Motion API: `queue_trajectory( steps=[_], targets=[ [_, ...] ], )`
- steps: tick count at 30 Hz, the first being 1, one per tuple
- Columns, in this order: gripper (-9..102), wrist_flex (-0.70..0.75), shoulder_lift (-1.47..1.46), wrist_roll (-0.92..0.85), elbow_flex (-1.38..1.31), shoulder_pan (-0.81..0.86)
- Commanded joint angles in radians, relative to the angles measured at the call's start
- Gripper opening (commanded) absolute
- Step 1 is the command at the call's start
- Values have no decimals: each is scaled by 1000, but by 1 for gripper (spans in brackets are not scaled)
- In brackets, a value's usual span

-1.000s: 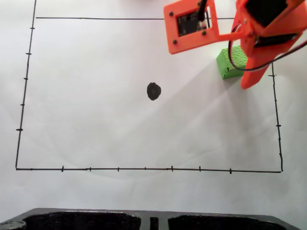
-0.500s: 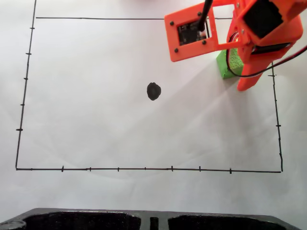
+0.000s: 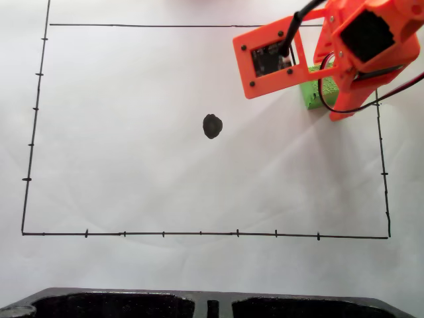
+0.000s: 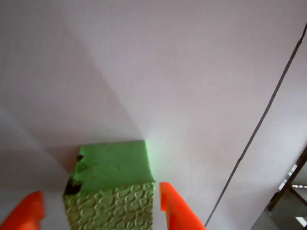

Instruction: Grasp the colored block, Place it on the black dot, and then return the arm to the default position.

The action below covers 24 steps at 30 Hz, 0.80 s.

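Observation:
In the fixed view the green colored block (image 3: pixel 309 93) lies on the white paper near the upper right corner of the drawn frame, mostly covered by the orange arm (image 3: pixel 361 46). The arm's pointed finger (image 3: pixel 340 111) reaches down just right of the block. The black dot (image 3: pixel 212 126) sits bare at the paper's centre, well left of the block. In the wrist view my gripper (image 4: pixel 100 190) is open, with an orange fingertip on each side of the block (image 4: pixel 115 167). The right fingertip (image 4: pixel 170 206) is close against it and the left fingertip (image 4: pixel 29 211) stands off with a gap.
A thin black border (image 3: pixel 199 234) with tick marks frames the paper; its right side (image 4: pixel 261 122) runs close beside the block. A dark black moulded part (image 3: pixel 212 305) lies along the bottom edge of the fixed view.
The arm's wrist has swung and come down over the block, so that less green shows in the fixed view. The block and the dot have stayed where they were.

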Motion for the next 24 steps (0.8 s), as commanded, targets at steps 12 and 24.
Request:
queue_trajectory(
  steps=[12,24],
  targets=[
    [16,-9,14,-38,-34,9],
    [9,-20,60,-114,-34,29]
  ],
)
